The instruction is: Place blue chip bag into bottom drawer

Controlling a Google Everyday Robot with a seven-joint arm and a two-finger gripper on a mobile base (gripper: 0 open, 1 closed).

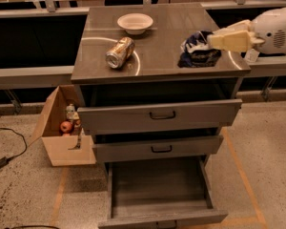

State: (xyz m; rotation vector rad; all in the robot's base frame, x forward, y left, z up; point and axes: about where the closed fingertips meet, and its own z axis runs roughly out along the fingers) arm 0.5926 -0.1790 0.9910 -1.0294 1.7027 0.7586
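Observation:
The blue chip bag, crumpled dark blue foil with white patches, is at the front right of the cabinet top. My gripper, cream-coloured, reaches in from the right edge and is shut on the bag's right side. I cannot tell whether the bag rests on the top or hangs just above it. The bottom drawer is pulled far out at floor level, with nothing in it. It lies below and to the left of the bag.
A gold-brown can lies on its side at mid-left of the top, and a white bowl stands behind it. The two upper drawers stand slightly out. An open cardboard box with small items sits left of the cabinet.

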